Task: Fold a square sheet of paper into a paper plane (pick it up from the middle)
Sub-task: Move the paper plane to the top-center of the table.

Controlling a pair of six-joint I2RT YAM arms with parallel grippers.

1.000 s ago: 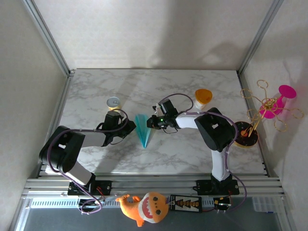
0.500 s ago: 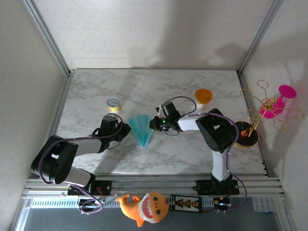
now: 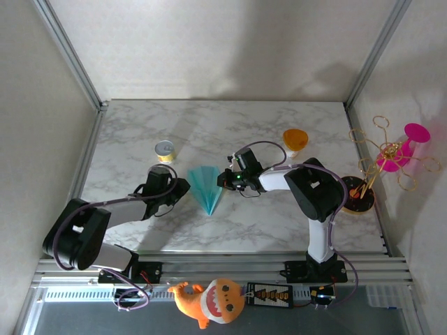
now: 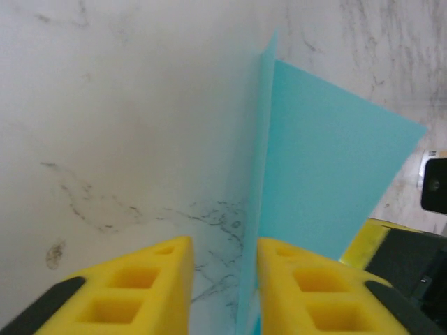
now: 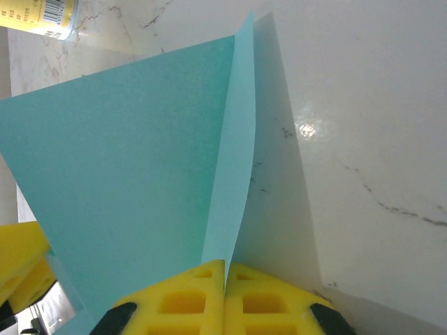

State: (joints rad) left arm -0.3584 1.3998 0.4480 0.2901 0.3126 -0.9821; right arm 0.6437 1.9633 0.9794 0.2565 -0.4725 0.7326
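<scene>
While both arms lie low and reach in toward the middle of the tabletop (image 3: 230,125), the left gripper (image 3: 180,187) and right gripper (image 3: 225,179) face each other with the paper plane (image 3: 207,187) between them. Plane is a teal dart with its nose toward the near edge, wings spread, centre fold standing up. Left wrist view adds what overhead can't: yellow fingers (image 4: 150,279) stand apart, fold edge in the gap close along the right finger, not pinched. Right wrist view: fingers (image 5: 188,300) pressed together, clamped on the upright fold, one wing spreading toward the yellow can (image 5: 42,14). Overhead, the can sits just beyond the left gripper and the orange cup (image 3: 295,139) behind the right arm, both clear of the plane. Plane is well in from every tabletop edge, with bare marble on the far and near sides.
</scene>
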